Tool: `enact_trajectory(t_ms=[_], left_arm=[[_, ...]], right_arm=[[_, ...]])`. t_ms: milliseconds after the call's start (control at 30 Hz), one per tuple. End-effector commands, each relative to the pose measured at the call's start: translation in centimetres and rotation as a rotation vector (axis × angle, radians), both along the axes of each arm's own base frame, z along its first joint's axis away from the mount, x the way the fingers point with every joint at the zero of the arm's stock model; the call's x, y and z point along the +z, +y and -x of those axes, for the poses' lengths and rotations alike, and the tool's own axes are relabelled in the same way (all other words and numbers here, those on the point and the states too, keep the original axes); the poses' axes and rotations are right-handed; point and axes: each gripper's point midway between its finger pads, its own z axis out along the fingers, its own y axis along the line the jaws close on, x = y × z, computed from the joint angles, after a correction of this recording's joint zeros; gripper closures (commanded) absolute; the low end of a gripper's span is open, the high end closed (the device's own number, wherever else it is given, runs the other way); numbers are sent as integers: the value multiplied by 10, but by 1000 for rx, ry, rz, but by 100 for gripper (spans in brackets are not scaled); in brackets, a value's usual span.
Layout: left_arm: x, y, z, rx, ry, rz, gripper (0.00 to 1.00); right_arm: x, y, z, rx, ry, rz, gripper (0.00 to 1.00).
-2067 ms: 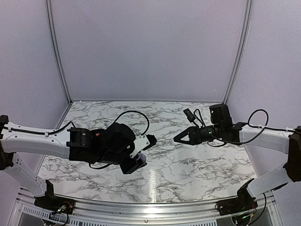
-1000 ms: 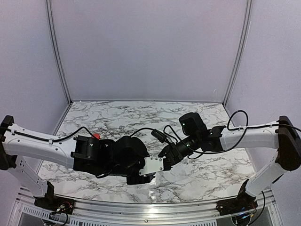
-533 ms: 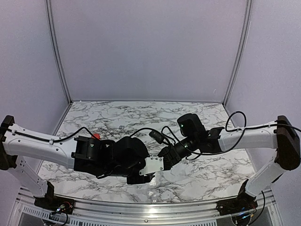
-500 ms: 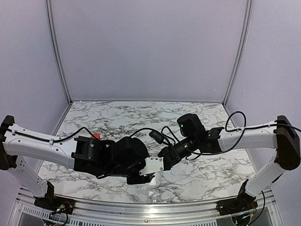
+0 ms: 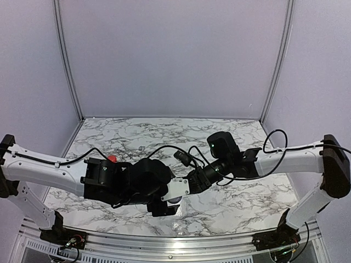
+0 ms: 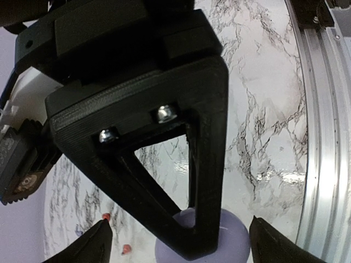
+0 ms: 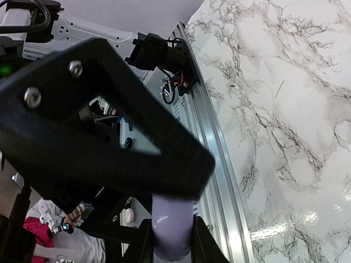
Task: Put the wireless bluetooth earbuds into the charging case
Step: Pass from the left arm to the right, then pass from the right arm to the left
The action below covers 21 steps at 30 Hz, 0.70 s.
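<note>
The charging case [image 6: 230, 241] is a round lavender disc held in the air at the near middle of the table. My right gripper [image 7: 171, 244] is shut on its edge, and the case [image 7: 173, 222] fills the gap between the two fingers. My left gripper [image 6: 184, 246] stands wide open around it, with one fingertip on each side and neither touching. Two tiny red earbuds [image 6: 105, 217] lie on the marble below, close together. In the top view the left gripper [image 5: 167, 200] and right gripper [image 5: 186, 183] meet tip to tip.
The marble table [image 5: 226, 126] ends at an aluminium rail [image 6: 323, 164] on the near side. A small red object [image 5: 111, 158] peeks out behind the left arm. Pale booth walls close the back and sides.
My left gripper has opened wide and let go of the lavender case. My right gripper has closed onto it. My left arm has shifted a little, and my right arm has moved sideways to the case.
</note>
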Motion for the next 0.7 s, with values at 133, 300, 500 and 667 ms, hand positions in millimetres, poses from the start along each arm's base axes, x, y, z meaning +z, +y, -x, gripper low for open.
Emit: enact_trajectory(t_ms=[133,300,500,667], left_arm=[[72,32,-16,148,-46,305,1],[128,65,-37,284,31,731,1],[153,59,-35,201,150,868,1],[168,35,-18,61,217,867,6]], right_arm=[[73,-18,-43,-133,-195,-197,87],[130,-34,-67,-274,-419,-323,87],[192,-49,-70,-369,-682,-484,85],[221,-54,-62,-369,-781,-583,84]])
